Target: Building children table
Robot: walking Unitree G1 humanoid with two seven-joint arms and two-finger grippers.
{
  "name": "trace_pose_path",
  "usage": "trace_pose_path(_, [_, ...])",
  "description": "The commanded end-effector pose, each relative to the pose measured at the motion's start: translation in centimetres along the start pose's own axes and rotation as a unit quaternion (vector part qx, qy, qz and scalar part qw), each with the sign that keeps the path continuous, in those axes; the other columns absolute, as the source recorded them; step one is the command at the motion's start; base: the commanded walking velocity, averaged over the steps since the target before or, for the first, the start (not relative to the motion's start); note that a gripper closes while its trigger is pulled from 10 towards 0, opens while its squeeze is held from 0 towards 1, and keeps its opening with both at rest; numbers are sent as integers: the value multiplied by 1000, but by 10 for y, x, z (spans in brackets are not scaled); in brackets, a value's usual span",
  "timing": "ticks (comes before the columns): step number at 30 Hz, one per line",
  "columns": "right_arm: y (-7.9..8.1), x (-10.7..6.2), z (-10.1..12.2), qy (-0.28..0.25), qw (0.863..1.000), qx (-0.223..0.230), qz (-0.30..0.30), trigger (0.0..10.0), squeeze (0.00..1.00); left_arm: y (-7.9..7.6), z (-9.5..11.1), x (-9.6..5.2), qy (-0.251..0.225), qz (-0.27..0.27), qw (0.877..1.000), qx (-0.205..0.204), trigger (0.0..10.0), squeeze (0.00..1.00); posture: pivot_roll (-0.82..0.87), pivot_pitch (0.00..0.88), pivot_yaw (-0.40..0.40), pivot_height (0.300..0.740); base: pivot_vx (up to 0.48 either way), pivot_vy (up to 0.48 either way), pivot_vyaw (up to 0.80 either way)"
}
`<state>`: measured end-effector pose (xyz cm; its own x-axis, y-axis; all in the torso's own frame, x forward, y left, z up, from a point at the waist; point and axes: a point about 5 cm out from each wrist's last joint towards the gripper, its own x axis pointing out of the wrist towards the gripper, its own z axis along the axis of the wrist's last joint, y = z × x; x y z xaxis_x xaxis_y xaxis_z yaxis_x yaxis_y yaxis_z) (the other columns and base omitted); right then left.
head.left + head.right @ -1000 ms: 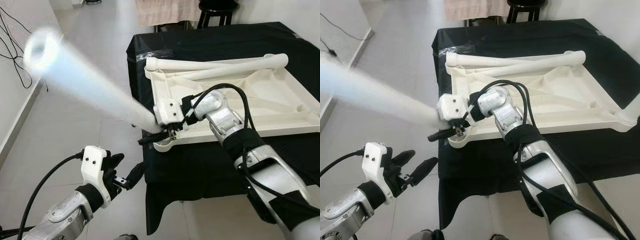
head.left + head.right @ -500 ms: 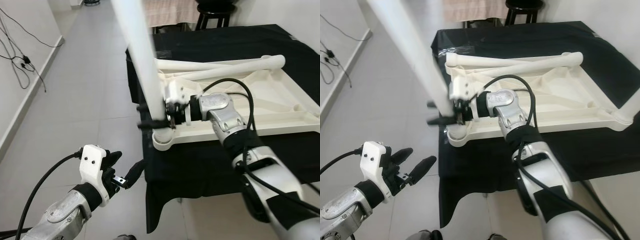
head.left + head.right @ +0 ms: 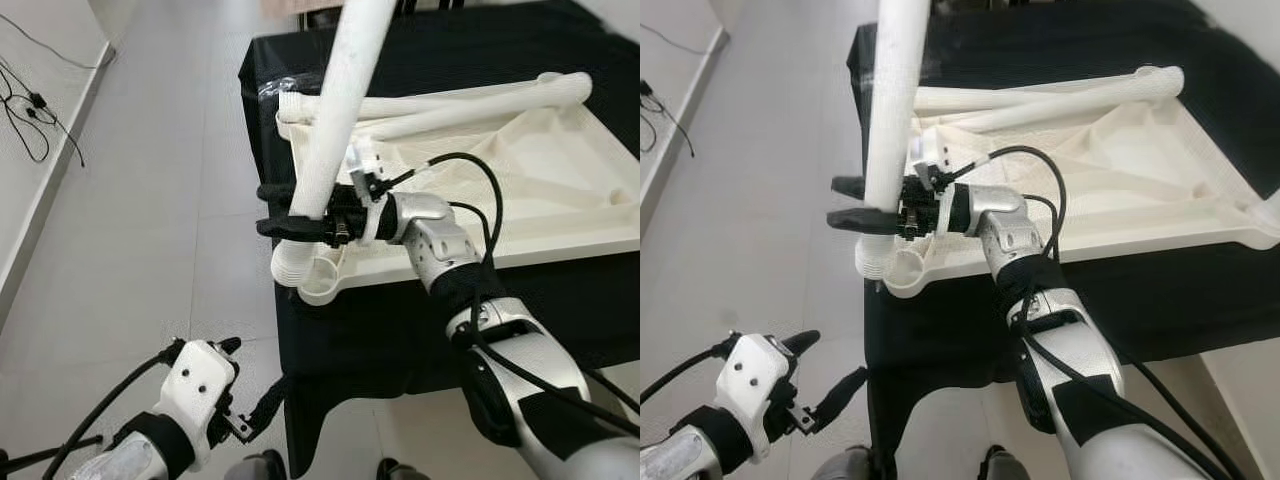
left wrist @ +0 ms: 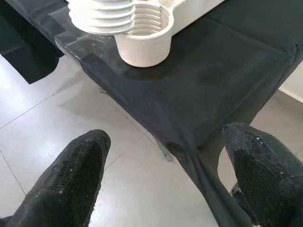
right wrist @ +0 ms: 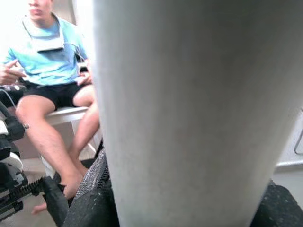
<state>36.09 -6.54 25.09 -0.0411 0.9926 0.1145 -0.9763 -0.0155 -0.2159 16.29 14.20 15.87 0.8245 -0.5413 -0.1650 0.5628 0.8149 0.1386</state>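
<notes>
black-draped table [image 3: 520, 320] | leg [image 3: 335, 120] near-upright, threads down | right tool [image 3: 290, 210] clamped on it | left tool [image 4: 161, 179] apart

The white table leg [image 3: 338, 110] is running off the top edge of the head views, hiding its upper end. It is blocking the upper left corner of the overturned tabletop [image 3: 520, 190], whose right side is being cut off.

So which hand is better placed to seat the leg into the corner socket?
The right hand. It already grips the table leg, whose threaded end sits right beside the corner socket. The left hand hangs beside the table, open, holding nothing.
</notes>
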Motion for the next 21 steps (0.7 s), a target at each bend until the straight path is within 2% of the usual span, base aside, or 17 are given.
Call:
trace_pose_path(1, [2, -4, -4, 22, 999, 25, 37, 10000, 0, -6, 1, -8, 7, -3, 1000, 20, 10000, 0, 119, 372, 55, 740, 0, 0, 0])
trace_pose_path(3, [2, -8, 4, 25, 998, 22, 59, 10000, 0, -9, 2, -11, 6, -4, 1000, 26, 10000, 0, 121, 381, 56, 740, 0, 0, 0])
trace_pose_path(4, [2, -14, 16, 41, 995, 17, 89, 10000, 0, -13, 4, -15, 3, -5, 1000, 31, 10000, 0, 121, 388, 57, 740, 0, 0, 0])
trace_pose_path(7, [4, -16, 19, 68, 992, 13, 107, 10000, 0, -14, 4, -17, 1, -5, 1000, 28, 10000, 0, 119, 395, 54, 740, 0, 0, 0])
trace_pose_path(13, [6, -16, 20, 111, 986, 5, 128, 10000, 0, -16, 4, -18, -1, -4, 1000, 28, 10000, 0, 112, 395, 48, 740, 0, 0, 0])
trace_pose_path(19, [7, -13, 16, 128, 983, 1, 135, 10000, 0, -17, 4, -18, -2, -3, 1000, 29, 10000, 0, 112, 393, 43, 740, 0, 0, 0])
trace_pose_path(20, [17, -7, 3, 196, 963, -28, 181, 10000, 0, -18, 5, -18, -4, -1, 999, 31, 10000, 0, 111, 389, 40, 740, 0, 0, 0])
trace_pose_path(21, [17, -7, 3, 196, 963, -28, 181, 10000, 0, -18, 5, -18, -4, -1, 999, 31, 10000, 0, 111, 389, 40, 740, 0, 0, 0])
